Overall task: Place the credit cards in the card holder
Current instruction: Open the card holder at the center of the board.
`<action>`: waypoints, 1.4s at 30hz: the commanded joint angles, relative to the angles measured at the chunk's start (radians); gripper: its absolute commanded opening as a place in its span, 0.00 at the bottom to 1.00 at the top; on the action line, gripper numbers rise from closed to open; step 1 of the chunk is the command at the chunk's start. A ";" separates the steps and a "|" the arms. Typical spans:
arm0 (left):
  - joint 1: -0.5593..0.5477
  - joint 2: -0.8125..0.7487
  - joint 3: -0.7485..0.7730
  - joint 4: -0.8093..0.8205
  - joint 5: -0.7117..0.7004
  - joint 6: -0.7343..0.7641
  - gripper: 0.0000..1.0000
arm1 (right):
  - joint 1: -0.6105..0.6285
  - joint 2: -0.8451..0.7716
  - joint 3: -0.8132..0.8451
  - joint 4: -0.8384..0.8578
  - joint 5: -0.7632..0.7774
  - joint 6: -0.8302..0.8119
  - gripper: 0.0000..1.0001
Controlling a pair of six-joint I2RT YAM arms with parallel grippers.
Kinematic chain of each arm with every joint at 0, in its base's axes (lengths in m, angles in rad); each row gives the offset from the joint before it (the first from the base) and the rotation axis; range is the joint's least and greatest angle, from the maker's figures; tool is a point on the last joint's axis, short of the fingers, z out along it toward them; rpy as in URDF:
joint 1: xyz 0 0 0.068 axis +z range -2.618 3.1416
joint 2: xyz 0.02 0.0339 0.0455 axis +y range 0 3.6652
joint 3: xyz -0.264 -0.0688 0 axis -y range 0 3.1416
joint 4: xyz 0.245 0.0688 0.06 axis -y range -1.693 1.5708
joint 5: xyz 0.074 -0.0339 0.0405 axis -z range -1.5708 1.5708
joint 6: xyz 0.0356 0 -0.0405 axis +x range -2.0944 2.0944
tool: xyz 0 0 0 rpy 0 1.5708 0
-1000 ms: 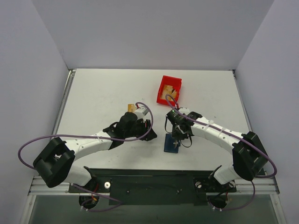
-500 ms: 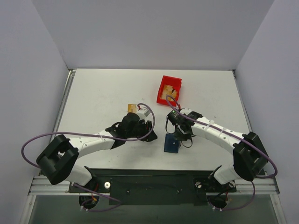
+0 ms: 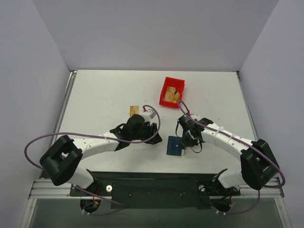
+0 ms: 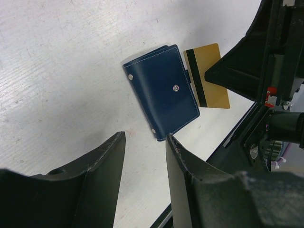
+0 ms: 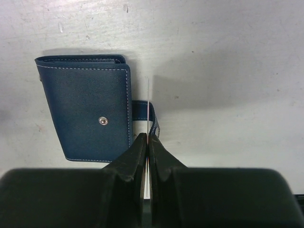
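Observation:
The card holder (image 4: pixel 161 91) is a navy wallet with a small snap, lying closed on the white table (image 4: pixel 57 61); it also shows in the top view as the card holder (image 3: pixel 174 146). My right gripper (image 5: pixel 148 137) is shut on a gold credit card with a dark stripe (image 4: pixel 207 76). It holds the card on edge beside the wallet's strap side, so the card (image 5: pixel 148 102) is a thin line in the right wrist view. My left gripper (image 4: pixel 145 142) stands open and holds nothing, just left of the wallet. A second tan card (image 3: pixel 134 110) lies on the table behind the left arm.
A red bin (image 3: pixel 171 91) with something tan inside stands behind the right gripper (image 3: pixel 187 140). The left gripper (image 3: pixel 156 138) and right gripper are close together on either side of the wallet. The table's near edge with the black base rail (image 3: pixel 156 187) lies just in front.
The right gripper moved from above the wallet to its right side, still holding the card. The left gripper barely moved.

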 commanded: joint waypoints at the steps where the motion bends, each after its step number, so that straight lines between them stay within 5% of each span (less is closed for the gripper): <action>1: -0.007 0.014 0.049 -0.004 -0.011 0.017 0.49 | -0.022 -0.038 -0.044 0.062 -0.062 -0.015 0.00; 9: -0.019 0.066 0.058 0.013 -0.007 0.020 0.49 | -0.052 -0.098 -0.142 0.180 -0.153 -0.010 0.00; 15: -0.036 0.163 0.052 0.050 -0.005 0.029 0.24 | -0.063 -0.142 -0.177 0.209 -0.171 -0.018 0.00; 21: -0.057 0.234 0.041 0.094 0.004 0.019 0.13 | -0.066 -0.179 -0.188 0.231 -0.191 -0.027 0.00; 42: -0.076 0.283 0.057 0.094 -0.001 0.019 0.05 | -0.066 -0.257 -0.199 0.324 -0.304 -0.038 0.00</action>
